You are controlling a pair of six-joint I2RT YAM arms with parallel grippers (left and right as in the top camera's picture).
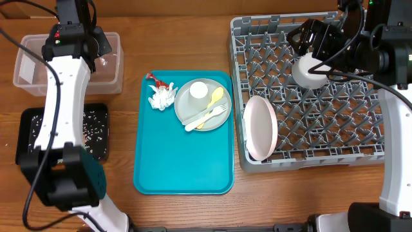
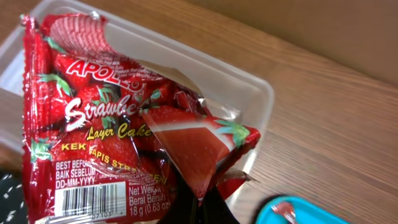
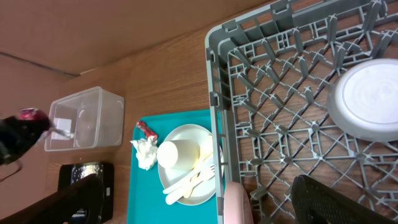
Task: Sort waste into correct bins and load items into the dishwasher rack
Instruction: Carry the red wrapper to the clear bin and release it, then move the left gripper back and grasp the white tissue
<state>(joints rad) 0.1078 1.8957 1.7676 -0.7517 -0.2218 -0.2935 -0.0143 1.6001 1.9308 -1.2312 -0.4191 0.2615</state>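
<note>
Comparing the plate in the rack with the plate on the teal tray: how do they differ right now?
The white plate stands on edge in the rack, along the side nearest the tray; the grey plate lies flat on the teal tray. The white plate carries nothing; the grey plate holds a cup, a spoon and a fork. The white plate looks pinkish-white, the grey plate pale grey-green. Both are round.

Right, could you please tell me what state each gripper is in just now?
Left gripper: closed, holding the red wrapper.
Right gripper: open, holding nothing.
</note>
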